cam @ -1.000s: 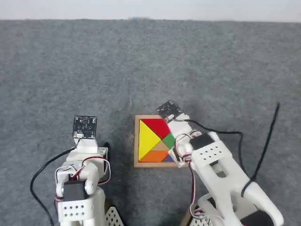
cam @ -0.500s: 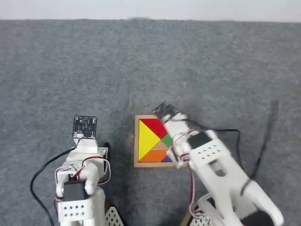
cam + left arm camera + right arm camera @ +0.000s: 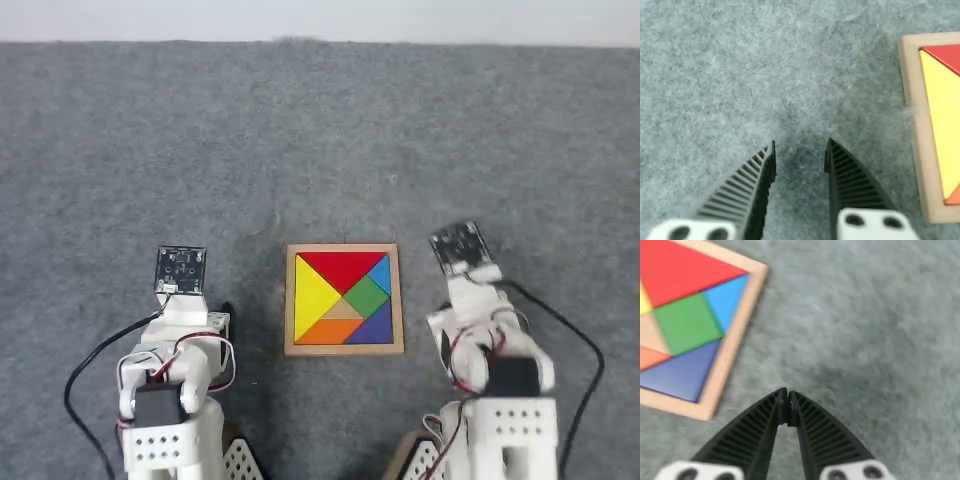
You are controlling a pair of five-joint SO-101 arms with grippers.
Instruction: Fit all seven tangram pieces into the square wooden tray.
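Mat: grey felt mat fills the high view up to a pale strip along the top edge. It is the work surface for both arms.
Arms: left arm at lower left and right arm at lower right of the high view, each folded close to its base. Left arm judged parked there, right arm still swinging away from the tray, so that nothing hangs over the puzzle.
Tray: square wooden tray, lower centre of the high view, flat on the mat between the two arms and within reach of either.
Pieces: all seven lie inside the tray, flush, with no gap seen.
- red triangle: top
- yellow triangle: left
- indigo triangle: lower right
- green square: right of centre
- orange piece: bottom left
- blue piece: upper right
- tan triangle: centre

No piece lies loose on the mat, so the fit is judged complete.
Left gripper: left gripper has its jaws parted with nothing between them. It sits over bare mat, apart from the tray's rim.
Right gripper: right gripper is pinched tip to tip and empty. It sits over bare mat just beside a tray corner and touches no wood.
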